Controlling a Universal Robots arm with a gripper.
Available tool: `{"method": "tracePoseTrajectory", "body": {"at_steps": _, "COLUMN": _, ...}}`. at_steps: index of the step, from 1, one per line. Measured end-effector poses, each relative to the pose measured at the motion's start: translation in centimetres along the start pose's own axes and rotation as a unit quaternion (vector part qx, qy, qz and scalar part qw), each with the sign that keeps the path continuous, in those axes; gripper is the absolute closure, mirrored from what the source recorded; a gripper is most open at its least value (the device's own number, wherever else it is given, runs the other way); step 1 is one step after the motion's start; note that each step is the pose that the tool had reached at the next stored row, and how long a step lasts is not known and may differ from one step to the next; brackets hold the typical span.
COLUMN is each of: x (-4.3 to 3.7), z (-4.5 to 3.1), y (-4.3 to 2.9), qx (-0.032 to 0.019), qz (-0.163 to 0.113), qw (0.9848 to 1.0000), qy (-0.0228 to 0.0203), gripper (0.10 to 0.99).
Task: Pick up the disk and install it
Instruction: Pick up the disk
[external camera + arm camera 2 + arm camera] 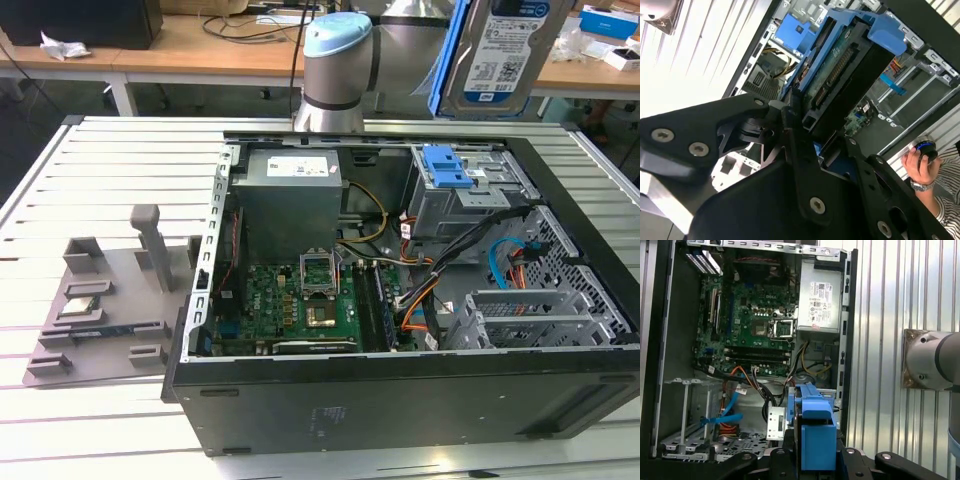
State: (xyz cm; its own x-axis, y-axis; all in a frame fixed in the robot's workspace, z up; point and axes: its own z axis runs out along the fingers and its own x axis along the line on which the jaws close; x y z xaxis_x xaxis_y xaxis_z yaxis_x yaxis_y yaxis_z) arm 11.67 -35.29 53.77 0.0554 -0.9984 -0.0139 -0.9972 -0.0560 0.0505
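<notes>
One arm (338,60) stands behind an open case (400,400) on a slatted table (120,170).

Exterior view: the disk (505,55) hangs in the air toward the exterior view's right, with its label side facing the camera and its blue frame along the edge. It is above the cage (470,205), which has a blue latch (445,168), and well apart from it. A grey fixture (100,290) lies on the table to the exterior view's left of the case.

Second wrist view: the gripper (820,132) holds the disk. Its black fingers (797,160) are closed on the blue frame from both sides. The disk's green circuit-board side shows, and the case interior lies beyond it. A person's hand (920,160) rests past the case wall, around a small object with a blue light.

First wrist view: the disk appears end-on between the fingers. It is over the corner of the case where the cage sits, clear of the motherboard (755,315).
</notes>
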Motion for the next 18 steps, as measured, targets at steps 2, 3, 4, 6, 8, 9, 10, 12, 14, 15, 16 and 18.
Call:
{"method": "tracePoseTrajectory", "body": {"at_steps": 2, "x": 0.03, "z": -0.03, "y": -0.56, "qx": 0.0000, "qz": 0.000, "qw": 1.0000, "qy": 0.0000, "gripper": 0.718}}
{"method": "tracePoseTrajectory", "body": {"at_steps": 3, "x": 0.05, "z": -0.05, "y": -0.91, "qx": 0.0000, "qz": 0.000, "qw": 1.0000, "qy": 0.0000, "gripper": 0.718}}
{"method": "tracePoseTrajectory", "body": {"at_steps": 4, "x": 0.06, "z": -0.06, "y": -1.14, "qx": 0.0000, "qz": 0.000, "qw": 1.0000, "qy": 0.0000, "gripper": 0.718}}
{"method": "tracePoseTrajectory", "body": {"at_steps": 6, "x": 0.10, "z": -0.09, "y": -1.86, "qx": -0.0001, "qz": 0.000, "qw": 1.0000, "qy": 0.0000, "gripper": 0.718}}
{"method": "tracePoseTrajectory", "body": {"at_steps": 8, "x": 0.14, "z": -0.13, "y": -2.59, "qx": -0.0001, "qz": 0.000, "qw": 1.0000, "qy": 0.0000, "gripper": 0.718}}
{"method": "tracePoseTrajectory", "body": {"at_steps": 9, "x": 0.16, "z": -0.15, "y": -2.90, "qx": -0.0001, "qz": 0.000, "qw": 1.0000, "qy": 0.0000, "gripper": 0.718}}
{"method": "tracePoseTrajectory", "body": {"at_steps": 10, "x": 0.17, "z": -0.16, "y": -3.14, "qx": -0.0002, "qz": 0.000, "qw": 1.0000, "qy": 0.0000, "gripper": 0.718}}
{"method": "tracePoseTrajectory", "body": {"at_steps": 12, "x": 0.22, "z": -0.20, "y": -3.94, "qx": -0.0002, "qz": 0.000, "qw": 1.0000, "qy": 0.0000, "gripper": 0.718}}
{"method": "tracePoseTrajectory", "body": {"at_steps": 14, "x": 0.27, "z": -0.25, "y": -4.83, "qx": -0.0003, "qz": 0.000, "qw": 1.0000, "qy": -0.0001, "gripper": 0.718}}
{"method": "tracePoseTrajectory", "body": {"at_steps": 15, "x": 0.28, "z": -0.26, "y": -5.06, "qx": -0.0003, "qz": 0.000, "qw": 1.0000, "qy": -0.0001, "gripper": 0.718}}
{"method": "tracePoseTrajectory", "body": {"at_steps": 16, "x": 0.28, "z": -0.26, "y": -5.16, "qx": -0.0003, "qz": 0.000, "qw": 1.0000, "qy": 0.0000, "gripper": 0.718}}
{"method": "tracePoseTrajectory", "body": {"at_steps": 18, "x": 0.29, "z": -0.27, "y": -5.21, "qx": -0.0003, "qz": 0.000, "qw": 1.0000, "qy": 0.0000, "gripper": 0.718}}
